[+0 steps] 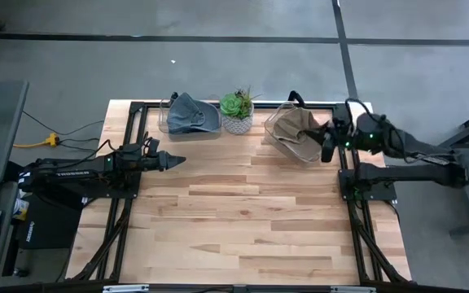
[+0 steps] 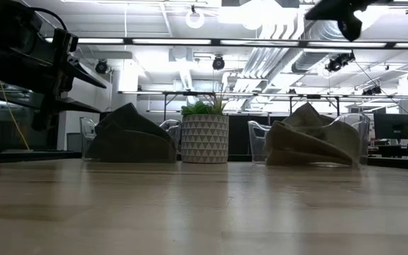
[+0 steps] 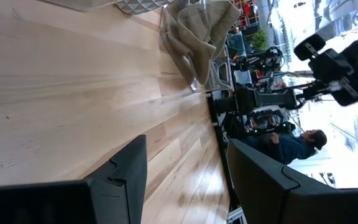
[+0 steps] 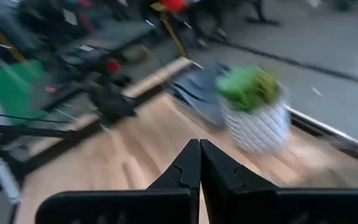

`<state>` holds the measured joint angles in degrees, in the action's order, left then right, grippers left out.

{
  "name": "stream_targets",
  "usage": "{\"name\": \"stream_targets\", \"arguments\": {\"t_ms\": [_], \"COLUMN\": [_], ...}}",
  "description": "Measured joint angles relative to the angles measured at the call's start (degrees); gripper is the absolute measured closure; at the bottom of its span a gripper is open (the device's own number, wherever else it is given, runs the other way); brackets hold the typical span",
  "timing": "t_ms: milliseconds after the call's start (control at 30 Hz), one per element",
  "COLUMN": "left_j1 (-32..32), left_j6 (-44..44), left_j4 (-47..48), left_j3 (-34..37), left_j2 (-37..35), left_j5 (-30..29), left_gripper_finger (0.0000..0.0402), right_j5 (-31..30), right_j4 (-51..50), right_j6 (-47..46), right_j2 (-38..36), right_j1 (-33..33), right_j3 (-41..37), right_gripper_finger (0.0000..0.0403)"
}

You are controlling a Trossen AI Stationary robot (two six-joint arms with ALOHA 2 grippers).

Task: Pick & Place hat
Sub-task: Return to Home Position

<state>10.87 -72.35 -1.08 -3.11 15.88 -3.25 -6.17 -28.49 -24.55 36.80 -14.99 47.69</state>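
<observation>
Now | blue cap in left bin, just left of plant | light brown cap in right bin, right of plant | right hand raised, farther right of plant, fingers pinched together, empty | left hand over desk, left of plant, fingers half open, empty

Bench, far edge, left to right:
- Left bin, one cap in it.
- Potted plant, between the two bins, just beside the left one.
- Right bin, second cap in it.

Left gripper: over the bench's left side, nearer than the left bin.
Right gripper: raised above the right bin's right side.
</observation>
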Motion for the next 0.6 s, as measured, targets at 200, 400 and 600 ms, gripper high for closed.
{"name": "stream_targets", "arguments": {"t_ms": [200, 400, 600], "left_j1": [0.0, 0.0, 0.0], "left_j6": [0.01, 0.02, 0.01], "left_j4": [0.0, 0.01, 0.0], "left_j3": [0.0, 0.0, 0.0], "left_j2": [0.0, 0.0, 0.0], "left_j5": [0.0, 0.0, 0.0], "left_gripper_finger": [0.0218, 0.0218, 0.0218], "right_j5": [-5.0, -6.91, -7.34], "right_j4": [21.86, 38.5, 48.4], "right_j6": [2.38, 0.43, -2.02], "right_j2": [0.09, -1.28, -4.4], "right_j1": [10.1, 12.36, 12.33], "right_j3": [-12.3, -24.8, -32.57], "right_gripper_finger": [0.0403, 0.0403, 0.0403]}}
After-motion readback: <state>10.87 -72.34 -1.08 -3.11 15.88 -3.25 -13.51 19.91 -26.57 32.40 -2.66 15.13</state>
